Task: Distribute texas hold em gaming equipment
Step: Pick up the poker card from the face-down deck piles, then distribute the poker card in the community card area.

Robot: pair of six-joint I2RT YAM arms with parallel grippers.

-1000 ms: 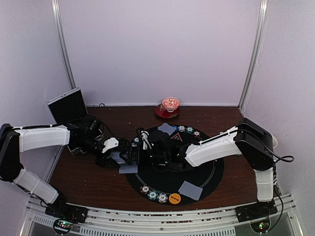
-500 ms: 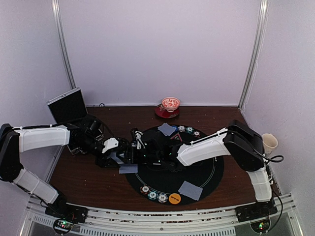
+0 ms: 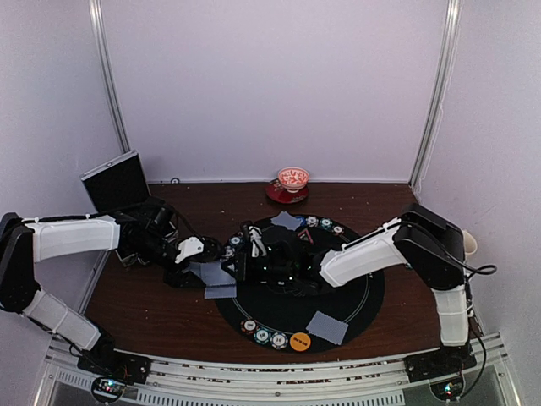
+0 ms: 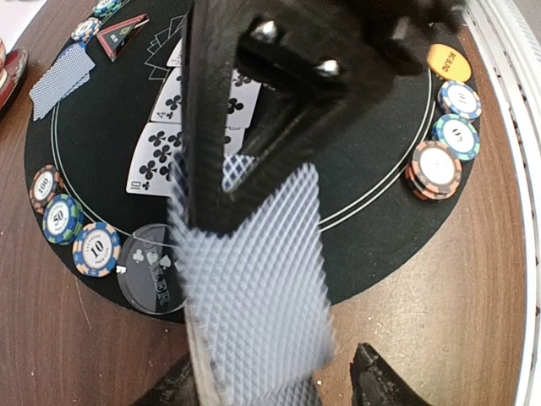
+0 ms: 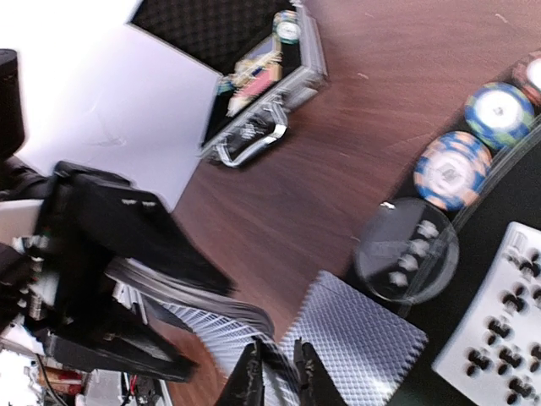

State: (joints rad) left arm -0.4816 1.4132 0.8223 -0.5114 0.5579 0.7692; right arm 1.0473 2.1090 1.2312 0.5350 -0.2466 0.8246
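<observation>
My left gripper [image 4: 279, 387] is shut on a deck of grey-blue-backed playing cards [image 4: 254, 288], held over the mat's left rim. Its top card [image 5: 279, 385] bends away from the deck, and my right gripper [image 5: 279, 379] is shut on that card's edge. In the top view the two grippers meet at the mat's left side, left gripper [image 3: 196, 258] and right gripper [image 3: 233, 267]. Another face-down card [image 5: 363, 347] lies below them on the mat's edge. Face-up club cards [image 4: 161, 161] lie in a row on the black mat [image 4: 372, 194]. Striped chips [image 4: 68, 220] and a clear dealer disc [image 4: 152, 266] sit near the rim.
An open chip case [image 3: 117, 182] stands at the back left. The red-and-white bowl [image 3: 293, 179] is behind the mat. More chips [image 3: 262, 335], an orange disc [image 3: 299, 342] and a face-down card pair [image 3: 327, 326] sit at the mat's near edge; another pair [image 3: 286, 222] at its far edge.
My right gripper has gone from open to shut on the deck's top card and has drawn slightly to the right. The left gripper has stayed in place with the deck.
</observation>
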